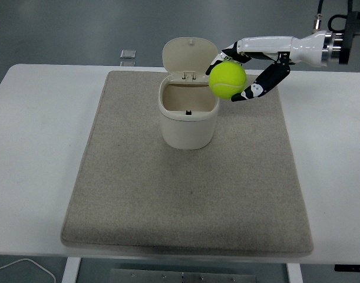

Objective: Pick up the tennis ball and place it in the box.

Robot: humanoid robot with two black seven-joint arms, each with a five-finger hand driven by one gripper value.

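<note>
Right hand [245, 71] in from 3 o'clock, fingers [263, 84] wrapped round ball [227, 81], grip looks firm from my end. Ball in air, at box's [188, 118] 2 o'clock, just off its right rim, overlapping rim edge in my view. Box lid [190, 55] up, hinged at 12 o'clock, opening clear. Box sits on grey mat [185, 200], upper middle. Mat on white table [32, 147]. Small square object [128, 54] at table's far edge, 11 o'clock of box.
</note>
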